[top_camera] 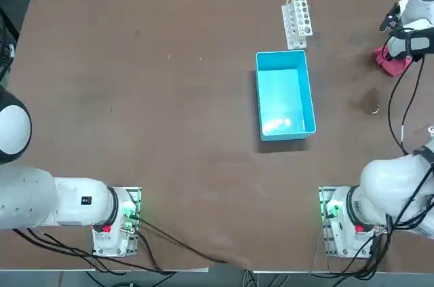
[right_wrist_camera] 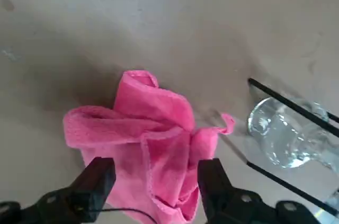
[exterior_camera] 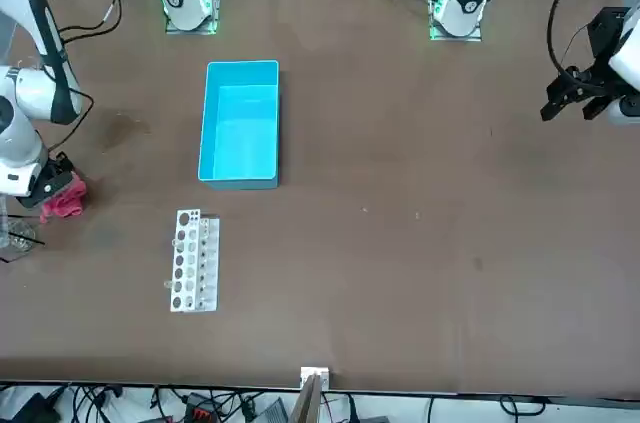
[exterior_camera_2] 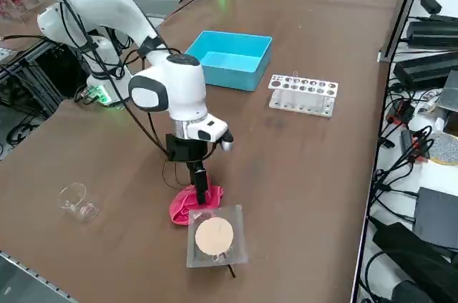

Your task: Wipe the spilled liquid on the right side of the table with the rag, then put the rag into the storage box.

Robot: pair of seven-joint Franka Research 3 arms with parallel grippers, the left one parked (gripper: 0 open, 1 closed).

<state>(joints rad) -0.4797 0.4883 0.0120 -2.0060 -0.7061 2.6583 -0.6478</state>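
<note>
Right gripper and surroundings at the right side of the table (top_camera: 203, 185). The right gripper (right_wrist_camera: 156, 179) points down over the rag (right_wrist_camera: 151, 144), its 2 black fingers spread well apart, with pink folds of cloth between them; the wrist view does not settle whether either finger touches the fabric. The rag lies crumpled on the tabletop, outside the storage box (top_camera: 285, 96), with 1 small loop sticking out from its folds. A thin black cable (right_wrist_camera: 130, 209) passes in front of the cloth at the gripper. The spilled liquid (top_camera: 366, 100), a darker brown patch, lies between the rag and the right arm's base in the top view, apart from the cloth. Close to the rag stand the nearest obstacles: 1 clear glass vessel (right_wrist_camera: 286, 131) with black rods (right_wrist_camera: 291, 184) beside it, and 1 transparent square plate (exterior_camera_2: 240, 235) bearing a pale round disc (exterior_camera_2: 214, 236). A 2nd clear glass vessel (exterior_camera_2: 77, 201) sits on the tabletop, well apart from the gripper. The light-blue box lies toward the middle of the table, well apart from the rag; the white test-tube rack (exterior_camera: 195, 261) is near 1 of the box's short ends. In the top view, dark cables (top_camera: 392, 114) from the right arm run just beside the wet patch.
</note>
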